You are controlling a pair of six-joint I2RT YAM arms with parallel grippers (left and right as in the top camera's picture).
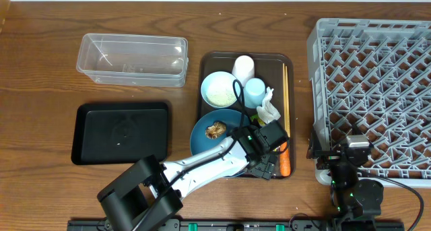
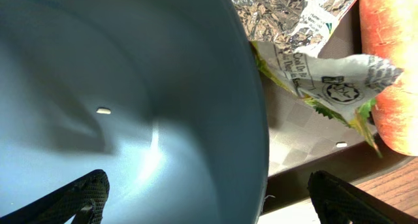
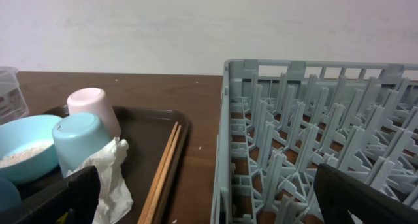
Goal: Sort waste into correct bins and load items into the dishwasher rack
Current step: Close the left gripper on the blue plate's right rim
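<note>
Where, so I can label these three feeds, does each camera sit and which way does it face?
Overhead: above the table, facing straight down on clear tub, black tray and rack; left arm and right arm show.
Left wrist: on the left arm, close above dark-blue plate, wrapper and carrot; left fingers at the bottom corners.
Right wrist: on the right arm, low, facing level toward the wall past chopsticks and rack; right fingers at the bottom corners.
Shared: overhead and right wrist both show rack and chopsticks.
</note>
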